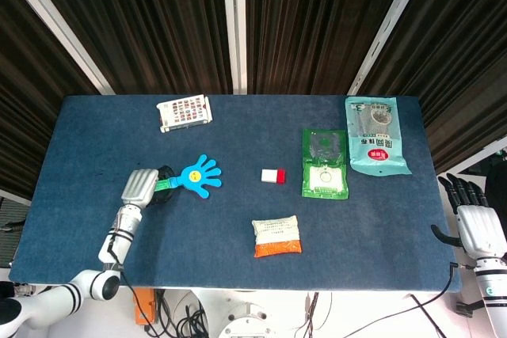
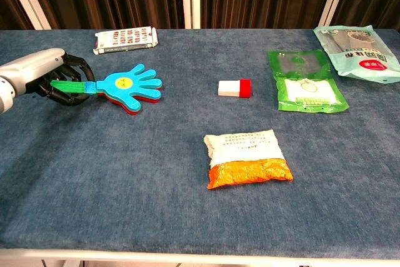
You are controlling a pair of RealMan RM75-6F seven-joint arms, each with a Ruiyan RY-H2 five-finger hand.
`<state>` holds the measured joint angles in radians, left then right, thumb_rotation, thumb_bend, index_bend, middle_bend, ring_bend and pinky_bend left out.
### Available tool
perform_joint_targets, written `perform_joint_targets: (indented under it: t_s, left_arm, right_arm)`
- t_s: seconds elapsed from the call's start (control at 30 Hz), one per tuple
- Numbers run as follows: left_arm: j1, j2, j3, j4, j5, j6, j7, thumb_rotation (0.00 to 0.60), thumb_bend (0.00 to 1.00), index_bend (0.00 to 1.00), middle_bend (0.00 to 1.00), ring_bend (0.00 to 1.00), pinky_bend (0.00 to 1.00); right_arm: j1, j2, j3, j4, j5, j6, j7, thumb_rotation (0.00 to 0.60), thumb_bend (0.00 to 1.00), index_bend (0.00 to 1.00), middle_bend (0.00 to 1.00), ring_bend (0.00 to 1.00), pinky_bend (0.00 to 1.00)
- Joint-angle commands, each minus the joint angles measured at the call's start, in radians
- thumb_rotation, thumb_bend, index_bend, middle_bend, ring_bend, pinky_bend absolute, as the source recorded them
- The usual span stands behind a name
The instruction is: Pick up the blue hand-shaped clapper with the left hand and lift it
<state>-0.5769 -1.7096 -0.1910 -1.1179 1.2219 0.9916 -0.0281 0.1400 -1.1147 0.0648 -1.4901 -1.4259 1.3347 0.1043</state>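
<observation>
Chest view: left hand [image 2: 47,78] grips the clapper [image 2: 128,84] by its handle, apparently raised; right hand [image 1: 475,223] idle, fingers apart.

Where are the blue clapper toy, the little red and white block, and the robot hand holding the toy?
blue clapper [image 2: 128,84], chest view, its palm.
red and white block [image 2: 235,88], chest view, its middle.
left hand [image 2: 44,74], chest view, its back.

Blue clapper [image 2: 127,84] (yellow smiley, green handle) on dark-blue table [image 2: 125,173].
</observation>
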Motion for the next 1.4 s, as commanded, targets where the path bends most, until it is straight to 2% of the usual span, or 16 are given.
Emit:
perform_joint_targets:
  t_s: [0.03, 0.13, 0.23, 0.33, 0.4, 0.47, 0.5, 0.57, 0.63, 0.7, 0.87, 1.1, 1.2, 1.3, 1.4]
  left_arm:
    - [0.000, 0.003, 0.001, -0.003, 0.003, -0.004, -0.012, 0.600, 0.40, 0.39, 0.95, 0.95, 1.00]
    - [0.001, 0.007, 0.002, -0.002, 0.015, -0.001, -0.042, 0.600, 0.33, 0.25, 0.99, 0.97, 1.00]
    - [0.006, 0.004, 0.003, 0.013, 0.042, 0.023, -0.088, 0.600, 0.30, 0.16, 1.00, 0.99, 1.00]
    - [0.010, -0.003, 0.003, 0.034, 0.065, 0.050, -0.130, 0.600, 0.29, 0.14, 1.00, 1.00, 1.00]
    - [0.011, -0.005, 0.001, 0.041, 0.069, 0.056, -0.151, 0.600, 0.28, 0.16, 1.00, 1.00, 1.00]
    - [0.015, -0.007, -0.006, 0.044, 0.072, 0.071, -0.174, 0.600, 0.28, 0.26, 1.00, 1.00, 1.00]
    - [0.017, -0.009, -0.010, 0.045, 0.074, 0.080, -0.185, 0.600, 0.28, 0.38, 1.00, 1.00, 1.00]
    - [0.023, -0.008, -0.018, 0.042, 0.075, 0.095, -0.216, 0.600, 0.27, 0.68, 1.00, 1.00, 1.00]
    - [0.029, -0.008, -0.030, 0.039, 0.075, 0.116, -0.244, 0.600, 0.27, 0.91, 1.00, 1.00, 1.00]
    - [0.034, -0.003, -0.038, 0.031, 0.077, 0.130, -0.272, 0.600, 0.27, 0.99, 1.00, 1.00, 1.00]
    - [0.042, 0.024, -0.049, 0.002, 0.089, 0.153, -0.322, 0.600, 0.30, 1.00, 1.00, 1.00, 1.00]
    - [0.062, 0.021, -0.084, -0.010, 0.102, 0.239, -0.418, 0.600, 0.32, 1.00, 1.00, 1.00, 1.00]
    - [0.073, 0.029, -0.111, -0.044, 0.085, 0.250, -0.507, 0.600, 0.42, 1.00, 1.00, 1.00, 1.00]
    - [0.101, 0.059, -0.192, -0.156, 0.013, 0.234, -0.732, 0.600, 0.60, 1.00, 1.00, 1.00, 1.00]
    - [0.142, 0.139, -0.287, -0.288, -0.064, 0.153, -1.052, 0.600, 0.66, 1.00, 1.00, 1.00, 1.00]
  right_arm:
    - [-0.001, 0.000, 0.000, 0.000, 0.001, -0.001, -0.001, 0.600, 0.15, 0.00, 0.00, 0.00, 0.00]
    - [-0.002, 0.000, 0.000, -0.002, 0.002, 0.002, -0.003, 0.600, 0.15, 0.00, 0.00, 0.00, 0.00]
    - [-0.004, 0.001, 0.001, -0.004, 0.002, 0.005, -0.006, 0.600, 0.15, 0.00, 0.00, 0.00, 0.00]
    - [-0.004, 0.002, 0.000, -0.008, 0.004, 0.002, -0.013, 0.600, 0.15, 0.00, 0.00, 0.00, 0.00]
    - [-0.004, 0.002, 0.000, -0.011, 0.006, 0.002, -0.017, 0.600, 0.15, 0.00, 0.00, 0.00, 0.00]
    - [-0.004, 0.003, 0.001, -0.015, 0.007, 0.002, -0.022, 0.600, 0.15, 0.00, 0.00, 0.00, 0.00]
    - [-0.004, 0.003, 0.001, -0.017, 0.008, 0.001, -0.024, 0.600, 0.16, 0.00, 0.00, 0.00, 0.00]
    - [-0.004, 0.003, 0.001, -0.021, 0.010, 0.000, -0.029, 0.600, 0.16, 0.00, 0.00, 0.00, 0.00]
    - [-0.004, 0.002, 0.001, -0.024, 0.010, 0.000, -0.033, 0.600, 0.16, 0.00, 0.00, 0.00, 0.00]
    - [-0.004, 0.001, 0.000, -0.026, 0.010, -0.001, -0.036, 0.600, 0.16, 0.00, 0.00, 0.00, 0.00]
    - [-0.004, 0.001, 0.000, -0.032, 0.005, 0.003, -0.040, 0.600, 0.16, 0.00, 0.00, 0.00, 0.00]
    - [-0.006, 0.005, 0.000, -0.040, 0.002, 0.009, -0.045, 0.600, 0.17, 0.00, 0.00, 0.00, 0.00]
    - [-0.005, 0.006, 0.000, -0.044, 0.001, 0.008, -0.049, 0.600, 0.17, 0.00, 0.00, 0.00, 0.00]
    - [-0.003, 0.007, 0.001, -0.049, -0.001, 0.007, -0.053, 0.600, 0.17, 0.00, 0.00, 0.00, 0.00]
    - [-0.002, 0.007, 0.000, -0.051, 0.000, 0.005, -0.055, 0.600, 0.17, 0.00, 0.00, 0.00, 0.00]
